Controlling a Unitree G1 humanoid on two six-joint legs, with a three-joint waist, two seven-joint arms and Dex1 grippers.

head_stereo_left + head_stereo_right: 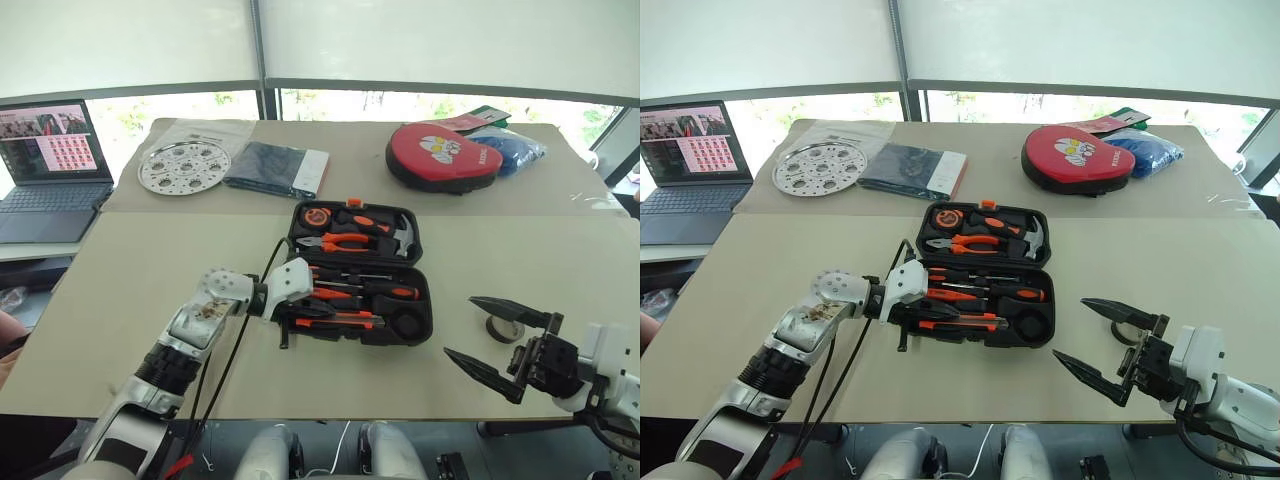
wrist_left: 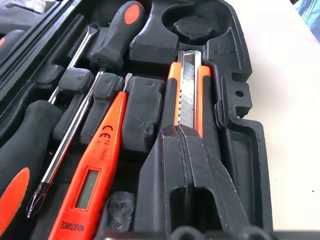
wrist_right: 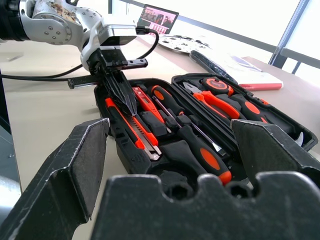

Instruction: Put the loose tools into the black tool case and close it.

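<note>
A: The black tool case (image 1: 360,275) lies open on the table (image 1: 130,290), lid half on its far side holding pliers (image 1: 345,241), a hammer (image 1: 400,232) and a tape measure (image 1: 316,215). The left gripper (image 3: 125,97) has its two fingers pressed together, tips down on the utility knife (image 2: 187,92), which sits in the slot along the case's front edge.

B: Holding the knife, or pushing it?

A: Pushing, as I judge it; the shut fingers rest on top of the knife and do not wrap it. Just behind the knife lies the tester screwdriver (image 2: 92,175), and behind that the two long screwdrivers (image 1: 375,290) (all apparently in their slots).

B: And the right gripper (image 1: 500,345)?

A: Spread wide and holding nothing, hovering off the case's right-hand end. The tape ring (image 1: 503,328) is on the table there, outside the case, close by that gripper.

B: What could go wrong, then?

A: Three things, in my estimate. The knife may sit proud if it is not pressed fully home, and the lid would then jam. Withdrawing the left fingers at a slant could drag the knife or nudge the tester out of place. And closing now would leave the ring stranded outside the case.
</note>
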